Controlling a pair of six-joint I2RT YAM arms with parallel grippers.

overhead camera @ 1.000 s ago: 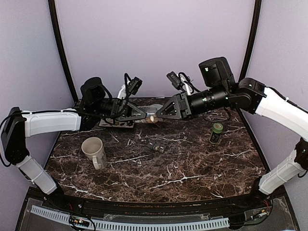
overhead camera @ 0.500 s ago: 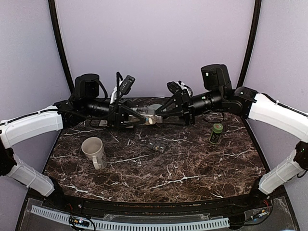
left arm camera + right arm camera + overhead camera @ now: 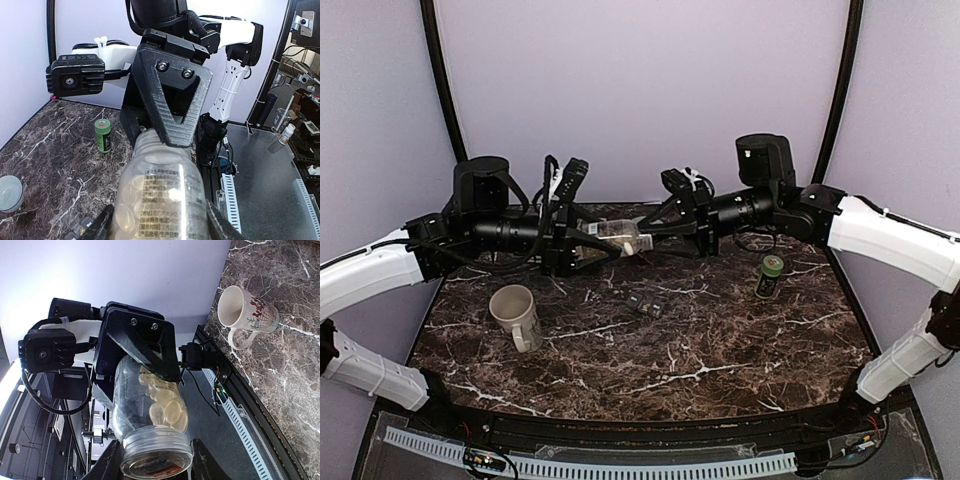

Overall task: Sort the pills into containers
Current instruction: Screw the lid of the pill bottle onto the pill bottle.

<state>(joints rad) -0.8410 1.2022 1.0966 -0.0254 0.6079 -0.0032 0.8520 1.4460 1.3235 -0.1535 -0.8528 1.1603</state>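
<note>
A clear pill bottle (image 3: 616,232) hangs on its side in the air over the back of the table, held from both ends. Pale yellow round pills (image 3: 167,407) lie inside it. My left gripper (image 3: 592,241) is shut on the bottle's body (image 3: 161,192), with one finger on each side. From the opposite side my right gripper (image 3: 652,236) is shut on the capped end (image 3: 157,456). In the left wrist view my left gripper (image 3: 160,222) shows at the bottom edge, and in the right wrist view my right gripper (image 3: 156,467) does too.
A cream mug (image 3: 515,312) stands at the left of the marble table (image 3: 720,350). A small green bottle (image 3: 770,275) stands at the right. A small dark object (image 3: 646,303) lies near the middle. A clear round cup (image 3: 9,192) sits on the table far back.
Both grippers have turned, keeping the bottle at about the same height above the table. Both grips have held.
</note>
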